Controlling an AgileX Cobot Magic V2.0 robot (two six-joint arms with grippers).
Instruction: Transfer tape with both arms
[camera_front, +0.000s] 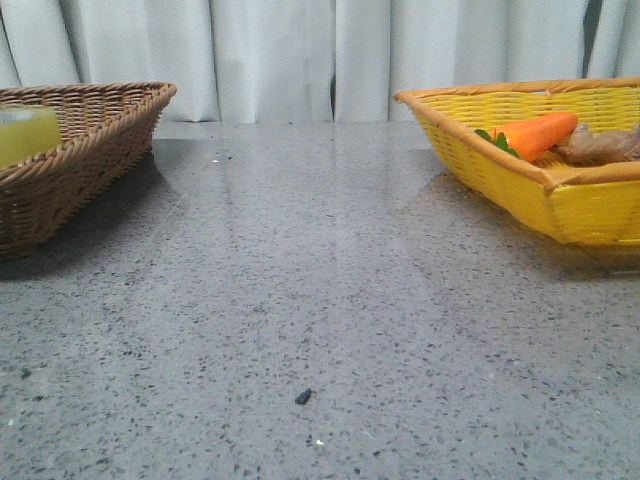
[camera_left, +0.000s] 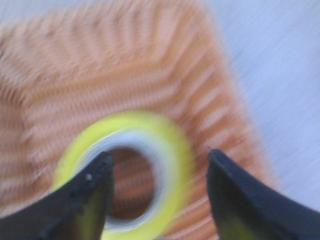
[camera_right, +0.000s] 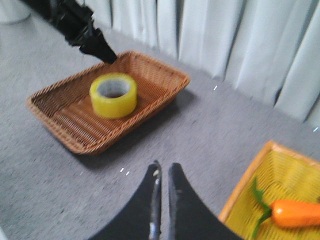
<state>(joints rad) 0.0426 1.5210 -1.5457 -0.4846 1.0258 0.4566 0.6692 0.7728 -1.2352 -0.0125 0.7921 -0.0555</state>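
- Tape (camera_right: 113, 95): lies flat, core opening up, near the middle of the brown wicker basket (camera_right: 65, 130). Bare weave shows all round it; no wall touches it.
- In the front view only a yellow-green sliver (camera_front: 27, 133) clears the basket rim (camera_front: 95, 125), at about 9 o'clock.
- Left gripper (camera_left: 159, 192): jaws spread wide, above the roll (camera_left: 172, 150), one finger (camera_left: 85, 200) over its rim, the other finger just outside it. Contact can't be told; view blurred.
- From the right wrist view, the left arm (camera_right: 82, 30) hangs over the basket's far corner.
- Right gripper (camera_right: 163, 187): fingers pressed almost together, nothing between them, over open table.
- Table (camera_front: 330, 300): grey speckled stone, glossy, broad and bare between the baskets. One dark speck (camera_front: 303, 397) at 6 o'clock.
- Yellow basket (camera_front: 590, 205) at 3 o'clock holds a carrot (camera_front: 540, 132) and a brownish lump (camera_front: 605, 145).
- Pale pleated curtain (camera_front: 300, 55) closes the back, 12 o'clock.
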